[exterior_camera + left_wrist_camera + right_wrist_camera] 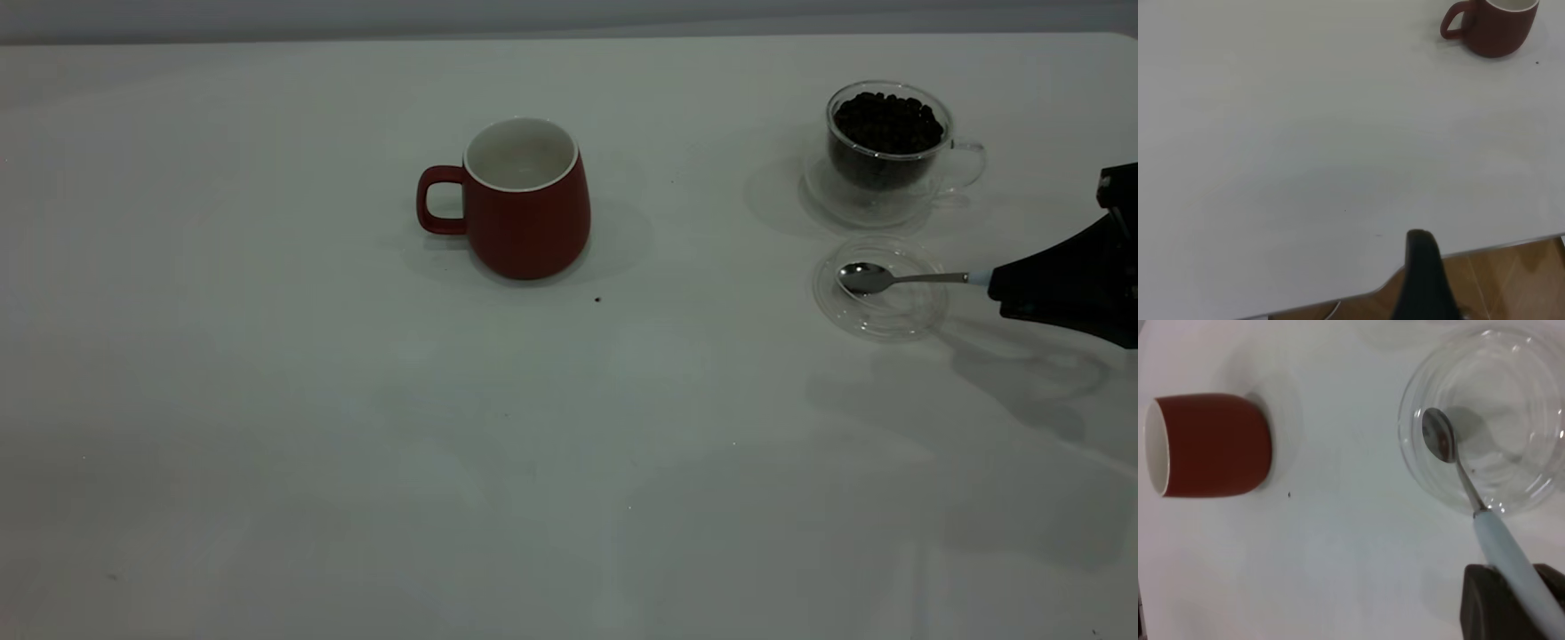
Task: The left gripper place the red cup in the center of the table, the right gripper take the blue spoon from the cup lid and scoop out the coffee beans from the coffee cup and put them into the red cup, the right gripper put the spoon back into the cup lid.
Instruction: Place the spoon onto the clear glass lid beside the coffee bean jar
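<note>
White and plain, the large flat table (267,427) fills nearly all of the exterior view, marked only by a few tiny dark specks. Near its middle stands the dark red ceramic mug, the red cup (526,197), upright, white inside, with its loop handle turned toward the left arm's side. Nothing touches it.

Well apart from it, toward the right arm's side, sits the clear double-walled glass coffee cup (892,149), heaped with dark brown coffee beans (887,123). Just in front of that lies the small round clear glass cup lid (880,286). The blue spoon (898,278) has its shiny metal bowl over the lid, its stem reaching past the rim to the pale blue handle end.

The black wedge-shaped right gripper (1000,284) comes in from the right edge, its fingers closed narrowly on that blue handle end; the right wrist view shows the pale handle (1511,567) running down between the dark fingertips (1485,603).

The left gripper (1421,267) is outside the exterior view; the left wrist view shows one dark finger over the table's edge, far from the red cup (1491,27), and its claw is wide open.
</note>
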Tool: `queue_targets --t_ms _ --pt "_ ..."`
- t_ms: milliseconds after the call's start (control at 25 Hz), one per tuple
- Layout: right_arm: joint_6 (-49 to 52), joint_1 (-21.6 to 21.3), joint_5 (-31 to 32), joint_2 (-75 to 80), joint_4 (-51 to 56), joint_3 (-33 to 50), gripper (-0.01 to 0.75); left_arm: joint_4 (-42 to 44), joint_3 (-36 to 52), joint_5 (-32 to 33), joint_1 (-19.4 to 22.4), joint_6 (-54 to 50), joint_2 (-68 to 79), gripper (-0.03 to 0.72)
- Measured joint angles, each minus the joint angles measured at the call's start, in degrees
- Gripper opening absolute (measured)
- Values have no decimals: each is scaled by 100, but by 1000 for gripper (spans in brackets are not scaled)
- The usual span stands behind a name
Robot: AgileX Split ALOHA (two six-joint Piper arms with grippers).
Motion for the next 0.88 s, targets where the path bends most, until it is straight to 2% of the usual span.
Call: queue_targets --t_ms 880 --pt "665 -5 364 551 7 -332 110 0 0 0 0 0 0 587"
